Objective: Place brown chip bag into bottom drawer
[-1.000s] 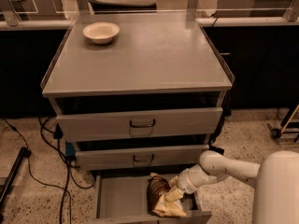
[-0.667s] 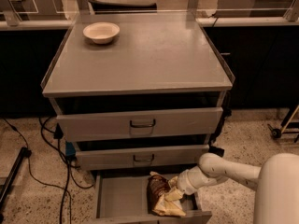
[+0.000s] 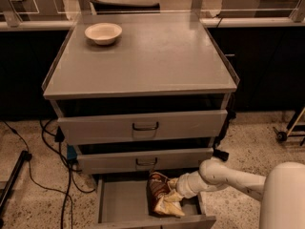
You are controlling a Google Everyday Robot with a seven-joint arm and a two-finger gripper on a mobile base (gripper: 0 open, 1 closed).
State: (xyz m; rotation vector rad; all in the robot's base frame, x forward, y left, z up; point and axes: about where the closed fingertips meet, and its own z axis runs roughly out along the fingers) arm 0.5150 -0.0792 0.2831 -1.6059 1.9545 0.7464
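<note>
Down at floor level, the gripper [image 3: 175, 189] sits inside the open bottom drawer [image 3: 119, 205]. It is at the end of the white arm [image 3: 228, 176], which reaches in from the drawer's right-hand side. The brown chip bag [image 3: 161, 198] lies directly against the gripper, on the side away from the arm and slightly below, so the two are touching. The bag covers the tip of the tool, so it cannot be told how far open the gripper is, but it still seems to have hold of the bag.

From the gripper, the bag's long axis runs across the line of the arm, roughly from the back of the drawer toward its front lip. The dark brown end is tucked under the middle drawer [image 3: 143, 160] and the crumpled tan-yellow end is near the front. The bag appears to be within the drawer walls, in the right half. It looks partly propped up rather than flat, though its lean is hard to read. Beyond the bag, farther from the gripper, the drawer floor is bare grey.

Judging by this, the placing is almost done. What remains is probably letting go and drawing the arm back out to the right and upward. The relation that matters is that the bag lies on the far side of the gripper from the arm, so a retreat along the arm's own line should pull away from it rather than drag it. The risk is a crinkled edge catching and riding out with the tool.

High above the gripper, on the cabinet top [image 3: 143, 61], a small cream bowl [image 3: 103, 33] stands well apart from all this.
</note>
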